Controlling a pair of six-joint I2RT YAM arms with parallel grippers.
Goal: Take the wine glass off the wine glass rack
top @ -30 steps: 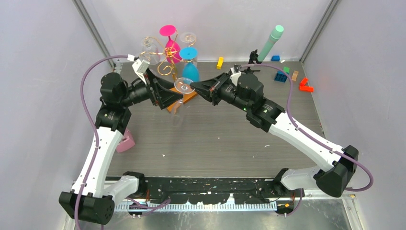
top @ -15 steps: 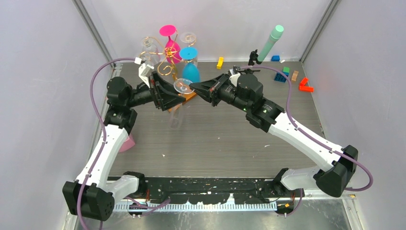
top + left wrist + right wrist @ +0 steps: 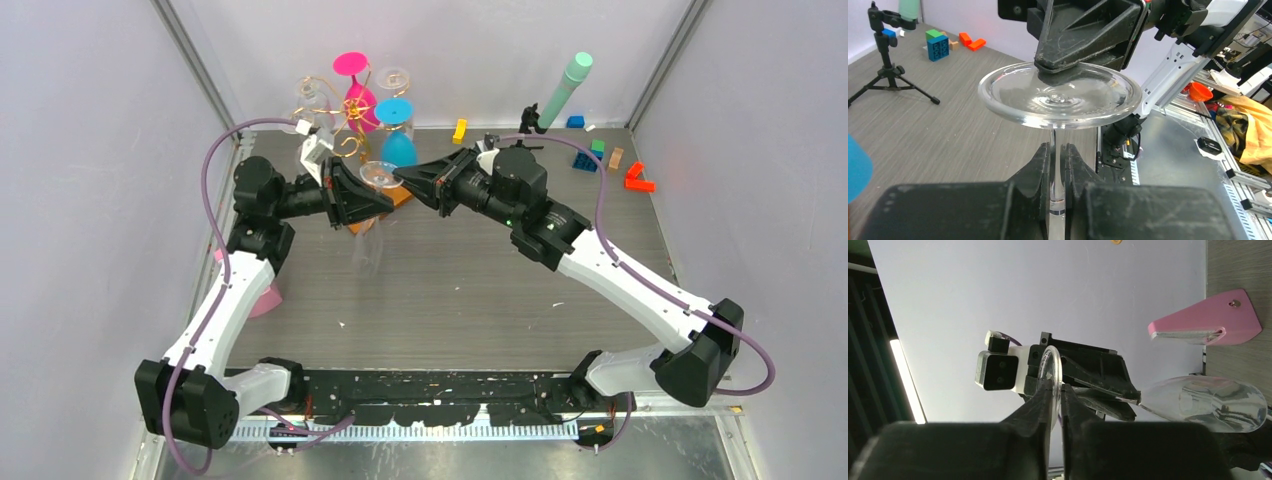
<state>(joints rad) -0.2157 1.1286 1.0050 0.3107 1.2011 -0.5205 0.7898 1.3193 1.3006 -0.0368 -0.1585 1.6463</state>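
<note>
The grey bench (image 3: 450, 290) fills the middle of the top view. Two white and black arms reach up from the bottom edge, the left arm (image 3: 225, 310) on the left side and the right arm (image 3: 620, 280) on the right. Their tips meet in the upper middle.

The wine glass rack (image 3: 347, 148) stands at the top of the frame, left of the middle. It has gold curly wires and a flat orange base (image 3: 392, 200). A pink glass (image 3: 352, 66) and a blue glass (image 3: 395, 110) hang on it upside down.

The clear wine glass (image 3: 380, 176) is just below the gold wires, over the orange base, with its round foot up. It sits between the two tools.

The left tool (image 3: 1057, 155) is closed tight on the thin stem, just under the foot. The right tool (image 3: 1057, 390) is almost fully closed and pinches the thin edge of the foot.

A black tripod (image 3: 530, 118) and a green tube (image 3: 567, 88) stand at the upper right, well apart from the glass. Small coloured blocks (image 3: 587, 160) lie near them.
</note>
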